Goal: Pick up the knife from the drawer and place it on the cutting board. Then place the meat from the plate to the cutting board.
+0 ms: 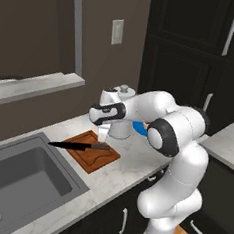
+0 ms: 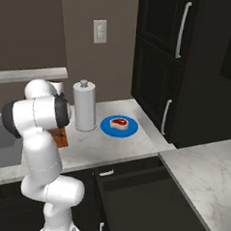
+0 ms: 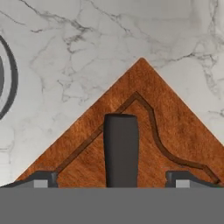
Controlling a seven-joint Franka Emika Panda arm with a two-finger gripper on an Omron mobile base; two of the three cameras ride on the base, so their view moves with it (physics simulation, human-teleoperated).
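Reddish-brown wood lies under the hand: the cutting board (image 3: pixel 144 131) sits on the marble counter (image 1: pixel 135 163) just beside the sink (image 1: pixel 23 181), and the black knife (image 1: pixel 79 146) rests across it. In the hand view the knife's dark handle runs up the middle between the two finger tips (image 3: pixel 41 180) of the gripper (image 3: pixel 114 180), which stand wide apart on either side with a clear gap to the handle, so the jaws are released and grip nothing. From the left base view the gripper (image 1: pixel 103 132) hangs just above the handle end of the knife, while the pointed blade reaches past the board's edge toward the sink. The blade is cut off in the hand view, where the handle alone shows. In the right base view the arm covers nearly all of the board, leaving a small brown corner (image 2: pixel 62 137), and whether the knife shows there cannot be told. The meat (image 2: pixel 119 122) lies on the blue plate (image 2: pixel 107 128), well apart from the board, on the far side of a white paper towel roll (image 2: pixel 84 110). From the left base view the arm hides nearly all of the plate, leaving a blue sliver (image 1: pixel 139 128).
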